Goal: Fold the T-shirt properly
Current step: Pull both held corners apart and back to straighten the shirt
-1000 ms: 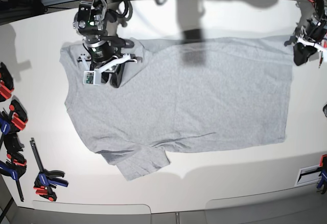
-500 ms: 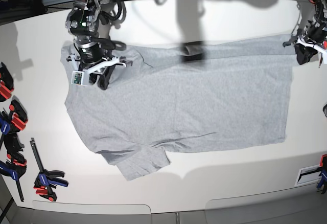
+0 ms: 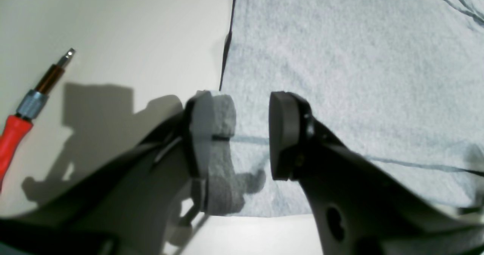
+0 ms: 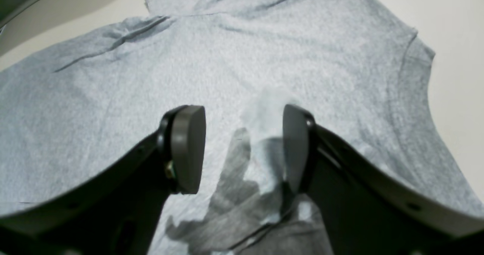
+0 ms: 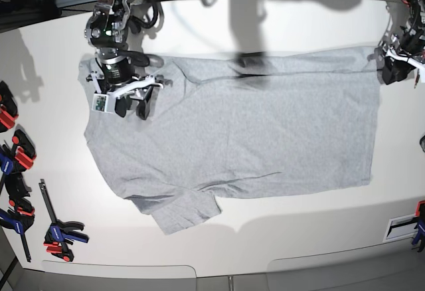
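We see the T-shirt lying flat, plain side up with no lettering readable, on the white table, both the left gripper and right gripper now parted and empty after being closed a second earlier.

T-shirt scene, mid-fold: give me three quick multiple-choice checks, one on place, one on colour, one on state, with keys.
1. Where is the right hand?
A. over the shoulder end of the light heather-grey cotton T-shirt
B. over the bare white table
C. at the clamps

2. What colour is the handle of the screwdriver beside the left hand?
A. blue
B. red
C. green

3. How do the left hand's jaws stand?
A. shut on fabric
B. apart, with nothing between them
C. out of view

Key: 1 A, base view shows it above the shoulder; 2 B, the left wrist view shows red; 3 B, a gap shows between its pads.
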`<act>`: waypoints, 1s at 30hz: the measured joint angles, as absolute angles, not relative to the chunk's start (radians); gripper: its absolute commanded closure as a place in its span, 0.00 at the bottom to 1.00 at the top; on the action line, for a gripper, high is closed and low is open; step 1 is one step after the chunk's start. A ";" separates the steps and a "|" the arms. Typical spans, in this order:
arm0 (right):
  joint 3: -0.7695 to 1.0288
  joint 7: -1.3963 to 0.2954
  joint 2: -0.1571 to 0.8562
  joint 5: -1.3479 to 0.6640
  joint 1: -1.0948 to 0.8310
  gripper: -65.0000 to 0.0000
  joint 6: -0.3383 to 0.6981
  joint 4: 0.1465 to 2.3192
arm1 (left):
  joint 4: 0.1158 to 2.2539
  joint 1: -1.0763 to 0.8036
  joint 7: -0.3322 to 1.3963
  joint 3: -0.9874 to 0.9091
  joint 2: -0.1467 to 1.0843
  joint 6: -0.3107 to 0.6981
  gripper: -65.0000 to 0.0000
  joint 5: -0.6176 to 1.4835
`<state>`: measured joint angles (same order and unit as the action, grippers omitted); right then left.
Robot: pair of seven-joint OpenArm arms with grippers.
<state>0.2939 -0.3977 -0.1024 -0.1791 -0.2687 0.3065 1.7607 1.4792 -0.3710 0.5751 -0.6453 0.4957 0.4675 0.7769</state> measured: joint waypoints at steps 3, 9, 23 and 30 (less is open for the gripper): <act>0.294 -0.385 -0.102 -0.179 -0.268 0.53 0.307 1.761 | 1.479 -0.371 0.575 -0.645 0.496 0.467 0.65 0.777; 0.315 -0.393 -0.073 -0.177 -0.257 0.53 0.308 1.782 | 1.479 -0.371 0.575 -0.645 0.496 0.467 0.65 0.776; 0.497 -0.606 -0.053 -0.233 -0.316 1.00 0.364 1.885 | 1.479 -0.370 0.680 -0.642 0.496 0.664 1.00 0.803; 0.460 -0.595 -0.002 -0.215 -0.308 1.00 0.363 1.697 | 1.479 -0.364 0.675 -0.498 0.496 0.652 1.00 0.637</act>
<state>0.4599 -0.5945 -0.0021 -0.2146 -0.3080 0.3626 1.6966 1.4792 -0.3641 0.6754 -0.4976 0.4961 0.6518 0.6369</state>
